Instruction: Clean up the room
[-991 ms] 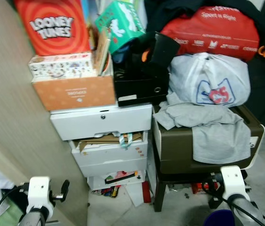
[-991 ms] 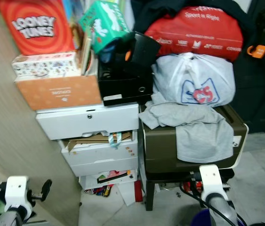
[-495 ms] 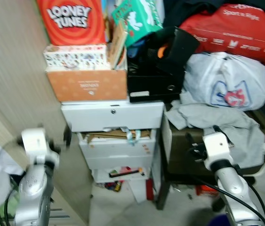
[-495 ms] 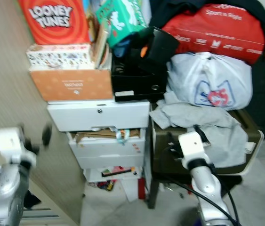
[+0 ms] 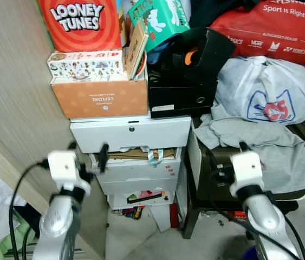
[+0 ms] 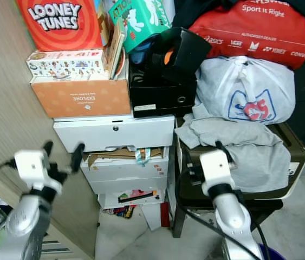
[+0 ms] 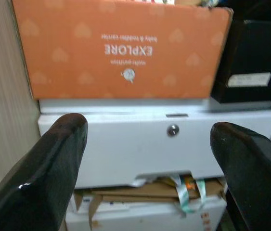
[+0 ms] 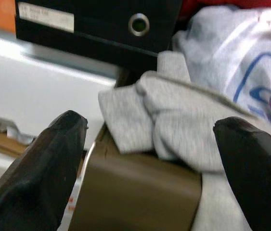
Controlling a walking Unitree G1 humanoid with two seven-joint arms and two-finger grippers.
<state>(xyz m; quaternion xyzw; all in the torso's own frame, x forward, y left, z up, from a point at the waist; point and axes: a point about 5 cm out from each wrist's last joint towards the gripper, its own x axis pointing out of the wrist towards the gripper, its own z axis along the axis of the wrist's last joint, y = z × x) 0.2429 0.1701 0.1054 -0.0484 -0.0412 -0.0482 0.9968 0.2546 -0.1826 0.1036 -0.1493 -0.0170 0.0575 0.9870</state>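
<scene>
Biggest worry at lower left: the left claw (image 5: 87, 153), fingers spread and gripping nothing, sits right in front of the white drawer unit (image 5: 130, 132). Bump that and the orange EXPLORE box (image 5: 101, 97), the Looney Tunes box (image 5: 79, 24) at upper left and the black file box (image 5: 182, 70) stacked on it could all topple. At lower right, the right claw (image 6: 201, 162), also spread and empty, points at the grey sweatshirt (image 6: 239, 143) draped over the brown bin (image 6: 290, 162) mid-right. Tug it carelessly and the white plastic bag (image 6: 244, 89) resting on it slides off.

Versus 1 second ago, both arms have come up from the bottom edge to mid-frame.
</scene>
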